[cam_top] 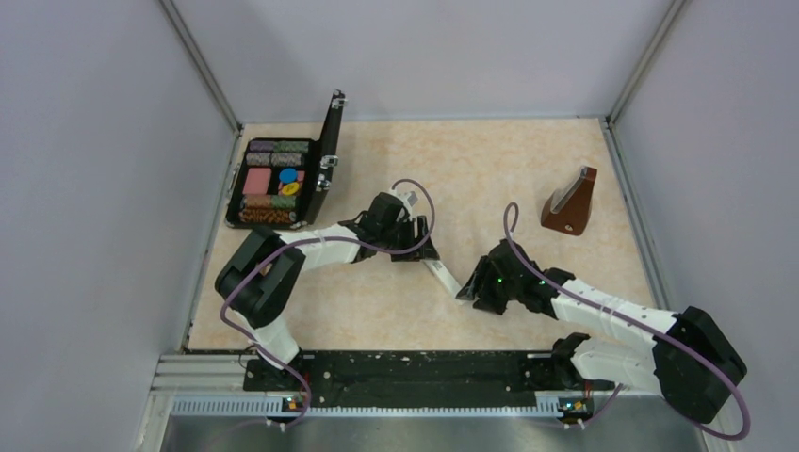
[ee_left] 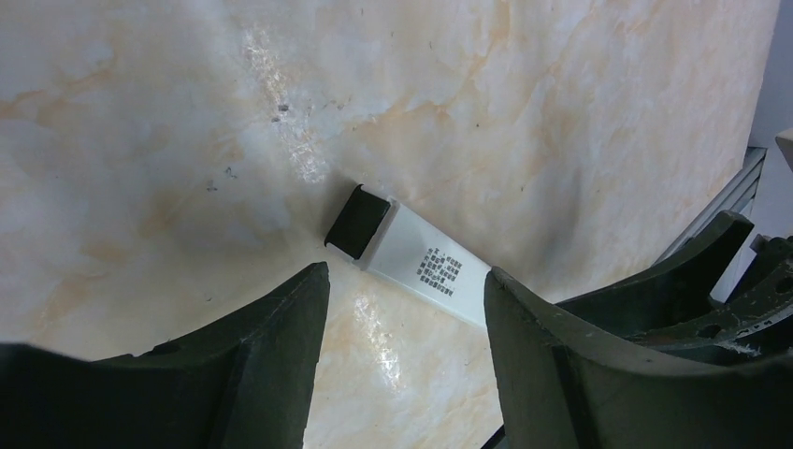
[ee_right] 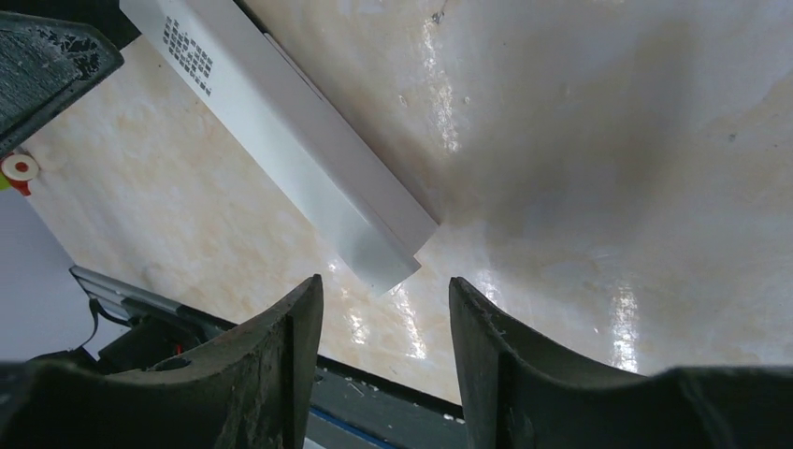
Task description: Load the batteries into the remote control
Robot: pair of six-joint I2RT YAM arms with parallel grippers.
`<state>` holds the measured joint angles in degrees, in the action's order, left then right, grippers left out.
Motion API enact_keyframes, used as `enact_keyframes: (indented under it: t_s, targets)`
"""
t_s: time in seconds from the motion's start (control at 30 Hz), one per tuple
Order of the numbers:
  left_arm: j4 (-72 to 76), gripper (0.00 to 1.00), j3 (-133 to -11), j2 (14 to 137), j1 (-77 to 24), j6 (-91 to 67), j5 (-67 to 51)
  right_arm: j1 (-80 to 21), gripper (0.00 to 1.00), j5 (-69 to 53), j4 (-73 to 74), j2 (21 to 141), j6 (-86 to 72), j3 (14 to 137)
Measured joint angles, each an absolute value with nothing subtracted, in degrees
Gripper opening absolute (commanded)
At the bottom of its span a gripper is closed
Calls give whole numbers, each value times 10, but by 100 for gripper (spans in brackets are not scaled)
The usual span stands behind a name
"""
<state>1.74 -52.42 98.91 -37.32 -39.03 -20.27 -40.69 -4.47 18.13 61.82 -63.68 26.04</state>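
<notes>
The remote control (cam_top: pixel 443 275) lies flat on the marble table as a slim white bar, slanting between my two grippers. In the left wrist view its dark end (ee_left: pixel 357 222) and a block of small print show on the remote control (ee_left: pixel 416 257). My left gripper (ee_left: pixel 407 292) is open just short of it, and the right fingertip (ee_left: pixel 505 299) overlaps the bar's edge. In the right wrist view the remote control (ee_right: pixel 281 131) ends in a plain white tip just beyond my right gripper (ee_right: pixel 385 295), which is open and holds nothing. The batteries are out of view.
A black case (cam_top: pixel 278 181) with its lid up, holding coloured pieces, sits at the back left. A brown wooden metronome (cam_top: pixel 571 202) stands at the back right. Grey walls close in three sides, and a black rail (cam_top: pixel 405 367) runs along the near edge.
</notes>
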Motion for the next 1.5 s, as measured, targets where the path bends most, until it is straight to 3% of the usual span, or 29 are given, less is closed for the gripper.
enact_keyframes:
  t_s: [0.53,1.13,1.5]
  targets:
    - [8,59,-535,1015,-376,-376,-195,-402,27,-73,123,635,-682,236]
    - [-1,48,-535,1018,-376,-369,-195,-402,22,-87,92,643,-723,214]
    - [-26,52,-558,1022,-379,-321,-169,-402,18,-88,87,646,-726,214]
